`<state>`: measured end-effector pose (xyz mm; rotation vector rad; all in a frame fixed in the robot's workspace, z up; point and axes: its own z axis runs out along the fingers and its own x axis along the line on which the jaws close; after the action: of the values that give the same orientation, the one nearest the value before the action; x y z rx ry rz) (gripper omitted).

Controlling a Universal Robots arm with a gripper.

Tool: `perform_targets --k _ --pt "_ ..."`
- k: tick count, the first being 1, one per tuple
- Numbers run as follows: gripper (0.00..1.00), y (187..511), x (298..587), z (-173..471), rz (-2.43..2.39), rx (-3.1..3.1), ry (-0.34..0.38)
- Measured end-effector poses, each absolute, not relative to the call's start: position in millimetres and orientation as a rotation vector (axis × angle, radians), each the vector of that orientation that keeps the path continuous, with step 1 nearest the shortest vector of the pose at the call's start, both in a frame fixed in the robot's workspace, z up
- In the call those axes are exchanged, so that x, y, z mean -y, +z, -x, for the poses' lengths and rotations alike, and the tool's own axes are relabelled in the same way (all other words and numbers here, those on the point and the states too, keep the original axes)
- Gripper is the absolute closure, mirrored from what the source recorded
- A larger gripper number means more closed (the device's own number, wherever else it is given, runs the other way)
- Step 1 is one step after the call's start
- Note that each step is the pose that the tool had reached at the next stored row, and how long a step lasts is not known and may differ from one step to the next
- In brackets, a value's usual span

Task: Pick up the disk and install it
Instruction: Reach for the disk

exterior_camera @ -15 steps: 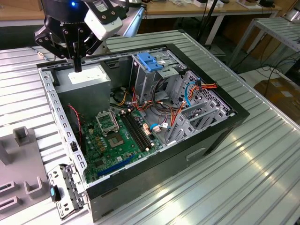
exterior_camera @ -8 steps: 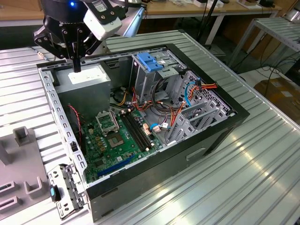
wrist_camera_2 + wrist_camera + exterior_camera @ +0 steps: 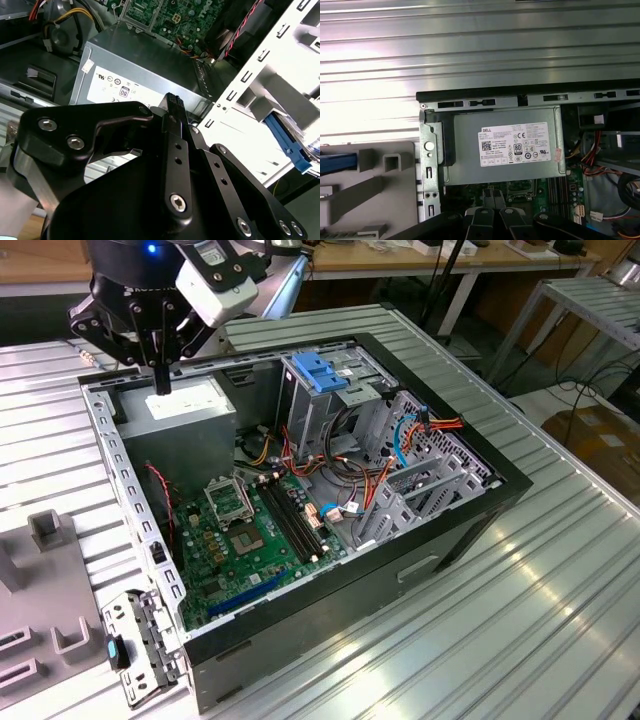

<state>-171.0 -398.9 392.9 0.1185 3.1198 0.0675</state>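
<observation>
Nothing held in my closed pincer (image 3: 160, 382) above the power supply (image 3: 188, 406); disk (image 3: 337, 163) off to its side seems heavy, rigid, so I'd grip its long edges.

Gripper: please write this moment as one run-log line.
gripper | over power supply in open computer case | jaws shut, holding nothing

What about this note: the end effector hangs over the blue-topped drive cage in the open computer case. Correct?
One slip: in the exterior view the end effector hangs over the grey power supply instead. The computer case is indeed open.
</observation>
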Motion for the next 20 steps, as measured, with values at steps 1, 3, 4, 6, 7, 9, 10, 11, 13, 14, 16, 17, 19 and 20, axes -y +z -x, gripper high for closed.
perform_targets --k 1,3,4,6,7,9,10,11,13,14,16,17,19,20 --pt "0.89 392.9 398.9 171.2 -0.118 -3.120 0.068" --pt "0.89 392.9 398.9 171.6 -0.119 -3.120 0.068" --pt "0.89 392.9 398.9 171.8 -0.119 -3.120 0.068" --pt "0.89 392.9 398.9 172.1 -0.119 -3.121 0.068" --pt "0.89 392.8 398.9 172.2 -0.119 -3.121 0.068" --pt "0.89 392.9 398.9 172.8 -0.119 -3.121 0.067" --pt "0.89 392.8 398.9 172.9 -0.119 -3.122 0.067" --pt "0.89 392.8 398.9 173.2 -0.119 -3.122 0.067" --pt "0.89 392.8 398.9 173.5 -0.119 -3.122 0.068" --pt "0.89 392.8 398.9 173.7 -0.119 -3.122 0.067" --pt "0.89 392.8 398.9 174.1 -0.119 -3.122 0.067" --pt "0.89 392.8 398.9 174.3 -0.119 -3.122 0.067" --pt "0.89 392.7 398.9 174.8 -0.119 -3.123 0.067" --pt "0.89 392.8 398.9 175.0 -0.119 -3.123 0.067"
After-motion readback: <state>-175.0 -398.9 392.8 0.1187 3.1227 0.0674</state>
